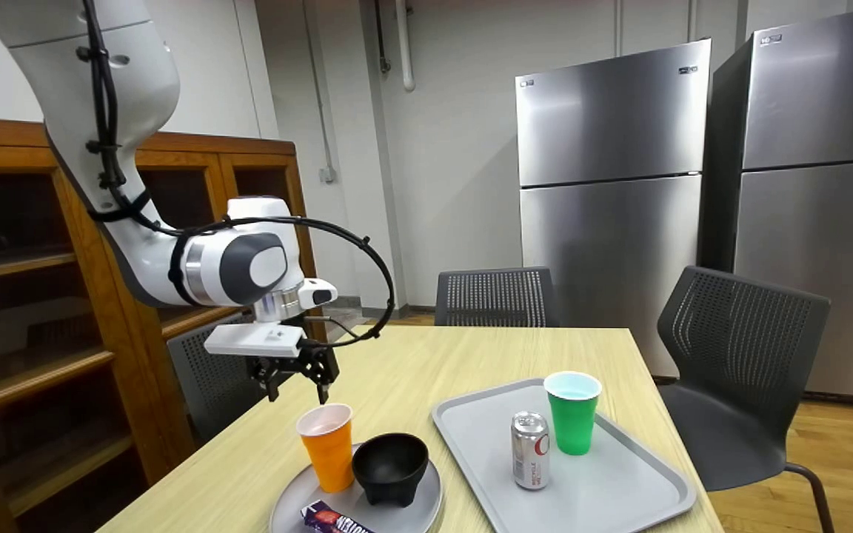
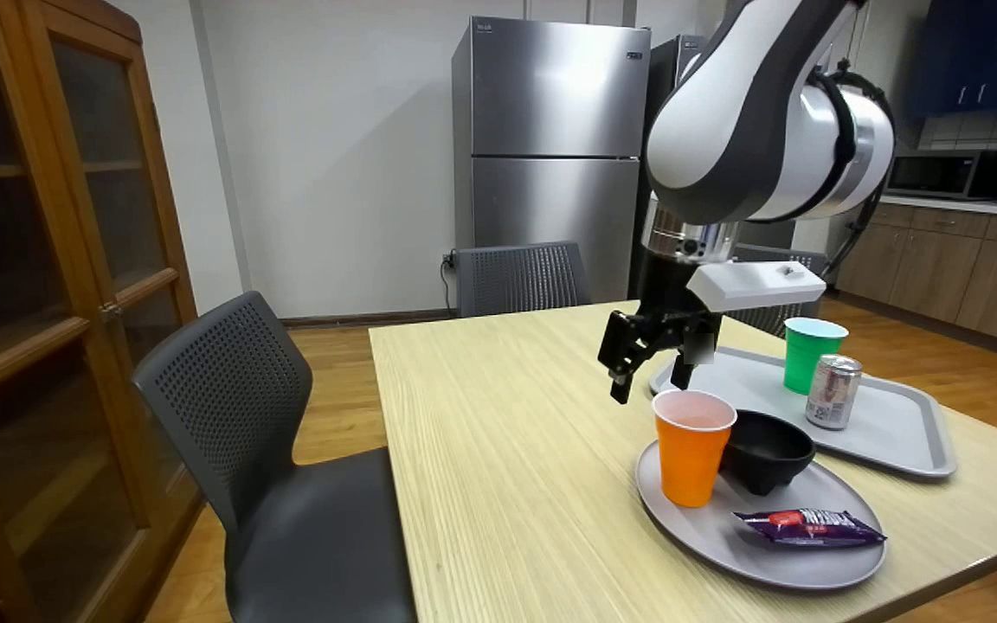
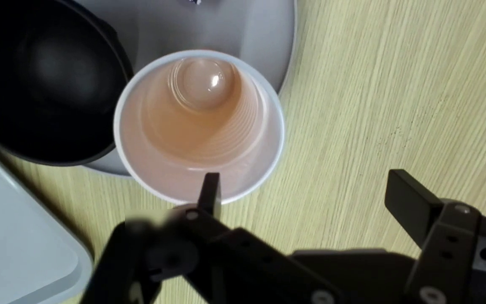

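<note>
My hand hangs spread and empty near the orange cup, which sits on the gray plate beside the black bowl. I'd call this lining-up; gripping calls for centring over the cup, then lowering.

Gripper: one finger partly blurred in the wrist view, the other cut by its right edge; orange cup, just below the gripper: stretch of rim hidden behind a fingertip; black bowl, past the cup from the gripper: cut by that view's left and top edges; wrapped bar, below and away from the gripper: one end cut off at the bottom in an exterior view; silver can, well apart from the gripper: fine print too small to read; green cup, farther from the gripper: lower wall partly hidden by the can in an exterior view.
</note>
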